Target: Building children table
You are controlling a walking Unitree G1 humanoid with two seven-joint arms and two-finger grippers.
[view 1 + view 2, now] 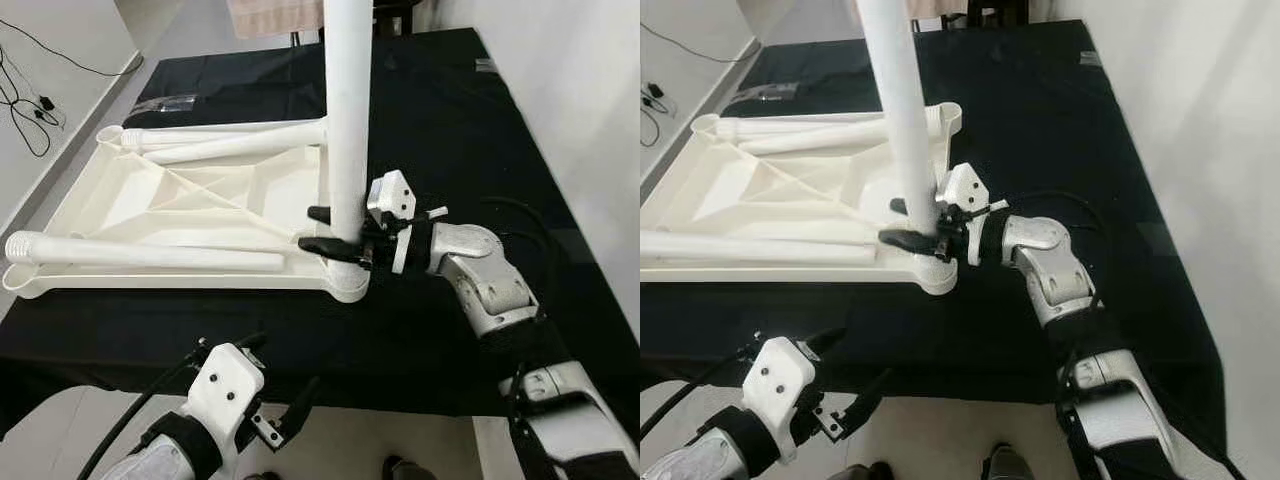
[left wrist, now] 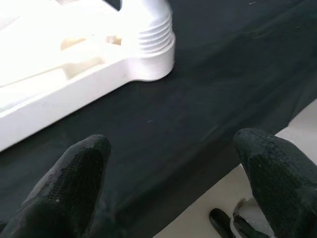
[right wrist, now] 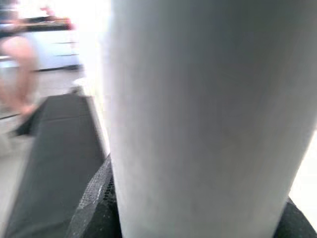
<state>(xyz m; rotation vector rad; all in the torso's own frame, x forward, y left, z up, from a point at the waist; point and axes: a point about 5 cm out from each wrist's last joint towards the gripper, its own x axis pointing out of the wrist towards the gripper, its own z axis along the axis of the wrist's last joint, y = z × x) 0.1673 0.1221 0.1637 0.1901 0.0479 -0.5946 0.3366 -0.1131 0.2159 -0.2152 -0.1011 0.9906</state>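
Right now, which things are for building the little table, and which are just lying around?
For the table: tabletop, upside down; upright leg in its corner, held by the right gripper; loose legs lying on the tabletop.

Just lying about: clear tape on the black cloth; cables against the wall.

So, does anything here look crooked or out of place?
Nothing stands out. The table top lies upside down on the black cloth. One leg stands upright in its corner, held by the right hand; three more legs lie loose in the top.
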